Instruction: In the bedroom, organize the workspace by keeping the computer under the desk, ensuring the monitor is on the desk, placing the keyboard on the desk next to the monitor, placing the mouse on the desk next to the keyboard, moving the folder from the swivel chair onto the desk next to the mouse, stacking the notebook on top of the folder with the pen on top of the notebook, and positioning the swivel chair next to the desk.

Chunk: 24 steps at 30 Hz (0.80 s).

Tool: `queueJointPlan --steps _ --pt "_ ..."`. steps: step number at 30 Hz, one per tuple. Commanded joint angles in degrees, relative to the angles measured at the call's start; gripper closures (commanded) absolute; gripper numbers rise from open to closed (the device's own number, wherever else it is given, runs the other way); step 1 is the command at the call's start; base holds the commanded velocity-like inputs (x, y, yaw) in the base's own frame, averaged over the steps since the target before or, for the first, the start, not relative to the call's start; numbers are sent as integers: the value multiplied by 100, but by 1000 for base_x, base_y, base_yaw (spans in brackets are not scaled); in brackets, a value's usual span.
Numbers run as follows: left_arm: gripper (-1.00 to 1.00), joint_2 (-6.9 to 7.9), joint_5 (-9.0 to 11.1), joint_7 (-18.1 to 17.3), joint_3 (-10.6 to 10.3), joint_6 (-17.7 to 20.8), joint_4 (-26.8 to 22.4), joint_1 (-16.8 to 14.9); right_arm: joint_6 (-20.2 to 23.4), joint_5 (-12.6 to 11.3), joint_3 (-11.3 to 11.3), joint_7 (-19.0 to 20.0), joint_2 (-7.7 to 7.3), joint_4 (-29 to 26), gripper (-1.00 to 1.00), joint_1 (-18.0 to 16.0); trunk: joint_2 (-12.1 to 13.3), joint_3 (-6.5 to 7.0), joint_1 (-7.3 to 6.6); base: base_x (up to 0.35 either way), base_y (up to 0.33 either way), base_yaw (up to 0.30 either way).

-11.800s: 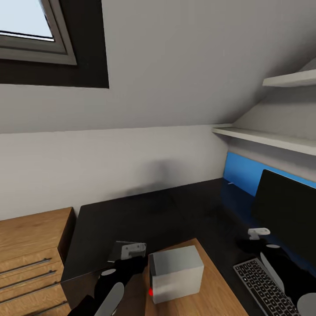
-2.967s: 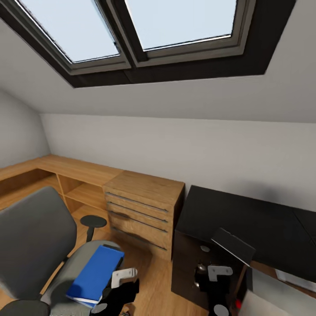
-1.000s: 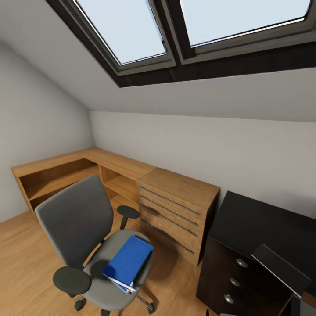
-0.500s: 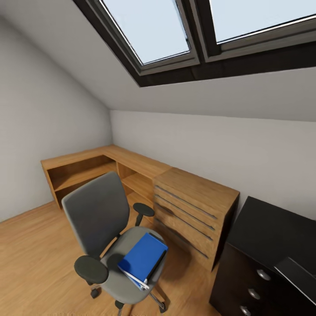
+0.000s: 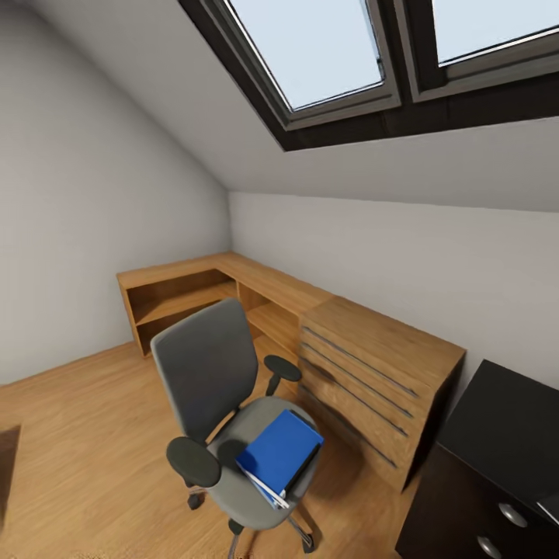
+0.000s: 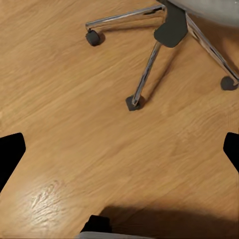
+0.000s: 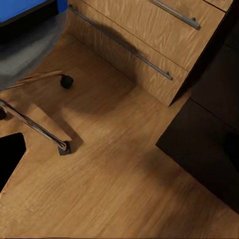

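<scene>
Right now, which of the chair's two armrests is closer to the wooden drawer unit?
The armrest on the far side of the swivel chair, beside the wooden drawer unit; the other armrest sits nearer the camera, over open floor.

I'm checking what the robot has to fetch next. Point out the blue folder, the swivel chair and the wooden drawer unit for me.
blue folder (image 5: 281, 452): head view, middle of its blue cover.
swivel chair (image 5: 206, 374): head view, grey backrest.
wooden drawer unit (image 5: 365, 388): head view, drawer fronts with the long handles.

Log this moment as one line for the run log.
phase: approaching chair | blue folder flat on grey swivel chair seat | wooden drawer unit beside chair | grippers: empty, above wooden floor
</scene>
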Motion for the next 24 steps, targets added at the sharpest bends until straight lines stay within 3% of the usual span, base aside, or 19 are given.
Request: queueJointPlan --steps 1,13,19,24 --pt "-100 -3 62 34 -45 -108 28 -12 -32 -60 45 4 -5 4 -100 -6 -5 -11 0 0 0 263" --pt "-100 -17 56 34 -6 -268 235 -12 -29 -60 44 69 -5 16 -100 -6 -5 -63 0 0 0 260" --pt "-100 -17 46 26 663 -266 277 -12 -32 -56 45 69 -5 16 -100 -6 -5 -89 0 0 0 259" --pt "-100 -15 54 10 946 -252 302 -12 -33 -52 45 69 -5 23 -100 -6 -5 -112 0 0 0 259"
